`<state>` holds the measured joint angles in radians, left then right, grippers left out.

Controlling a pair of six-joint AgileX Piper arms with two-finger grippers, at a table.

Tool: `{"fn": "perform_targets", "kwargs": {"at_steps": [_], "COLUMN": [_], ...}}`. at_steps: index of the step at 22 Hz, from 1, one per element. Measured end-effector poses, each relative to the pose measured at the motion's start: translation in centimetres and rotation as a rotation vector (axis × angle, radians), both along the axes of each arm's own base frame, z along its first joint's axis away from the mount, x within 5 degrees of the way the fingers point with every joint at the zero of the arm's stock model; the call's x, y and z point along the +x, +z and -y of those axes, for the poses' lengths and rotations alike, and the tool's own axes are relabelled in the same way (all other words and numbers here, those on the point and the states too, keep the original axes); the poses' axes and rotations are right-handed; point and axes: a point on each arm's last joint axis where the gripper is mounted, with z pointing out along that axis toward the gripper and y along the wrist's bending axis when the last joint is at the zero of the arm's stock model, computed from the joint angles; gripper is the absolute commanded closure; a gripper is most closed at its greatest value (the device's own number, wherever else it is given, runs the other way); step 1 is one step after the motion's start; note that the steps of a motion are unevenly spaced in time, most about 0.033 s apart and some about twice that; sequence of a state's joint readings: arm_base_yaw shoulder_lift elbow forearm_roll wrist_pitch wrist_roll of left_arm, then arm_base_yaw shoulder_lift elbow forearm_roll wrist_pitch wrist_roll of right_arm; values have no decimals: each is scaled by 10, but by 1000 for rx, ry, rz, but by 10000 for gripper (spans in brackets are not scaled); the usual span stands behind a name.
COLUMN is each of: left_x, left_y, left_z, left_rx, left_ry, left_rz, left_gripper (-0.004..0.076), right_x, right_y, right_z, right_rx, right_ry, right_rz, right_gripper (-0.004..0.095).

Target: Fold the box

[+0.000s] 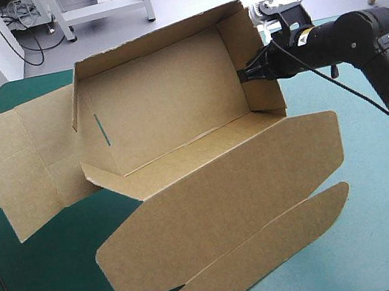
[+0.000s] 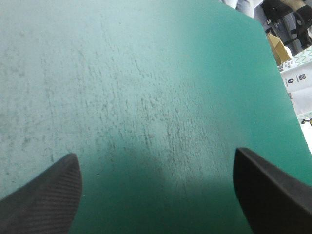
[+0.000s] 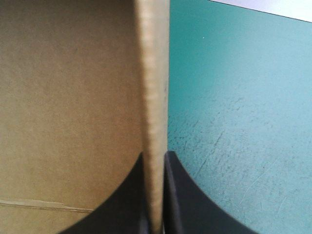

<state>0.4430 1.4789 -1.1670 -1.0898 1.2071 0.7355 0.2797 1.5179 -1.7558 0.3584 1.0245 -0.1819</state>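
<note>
The brown box (image 1: 173,111) is held up above the middle of the desk (image 1: 381,180) as a half-formed tray, its lid (image 1: 221,209) flat toward the near edge; the right pincer (image 3: 156,156) is clenched on the right end wall (image 1: 250,53), probably to hold it upright for tucking; the left pincer (image 2: 156,155) hangs released over bare teal-green cover
</note>
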Motion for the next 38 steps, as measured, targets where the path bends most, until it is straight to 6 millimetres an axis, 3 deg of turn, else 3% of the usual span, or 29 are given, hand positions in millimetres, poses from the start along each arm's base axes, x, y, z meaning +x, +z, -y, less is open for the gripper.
{"fn": "perform_targets", "kwargs": {"at_steps": [2, 10, 16, 30, 38], "left_x": [-4, -40, -51, -57, -58], "left_y": [6, 62, 81, 89, 90], "left_z": [3, 53, 60, 102, 106], "left_rx": [10, 15, -51, -121, -138], "left_ry": [-7, -136, -135, -311, -317], "left_rz": [26, 273, 356, 407, 395], "left_gripper": [136, 148, 148, 150, 155], "right_x": [5, 13, 15, 16, 13], "right_y": [-3, -5, -6, -6, -7], "right_z": [-1, 2, 6, 9, 0], "right_rx": [3, 0, -34, -57, -63], "right_ry": [-7, -67, -114, -138, -134], "right_rz": [-1, 24, 28, 31, 28], "right_gripper": [927, 927, 927, 925, 907]}}
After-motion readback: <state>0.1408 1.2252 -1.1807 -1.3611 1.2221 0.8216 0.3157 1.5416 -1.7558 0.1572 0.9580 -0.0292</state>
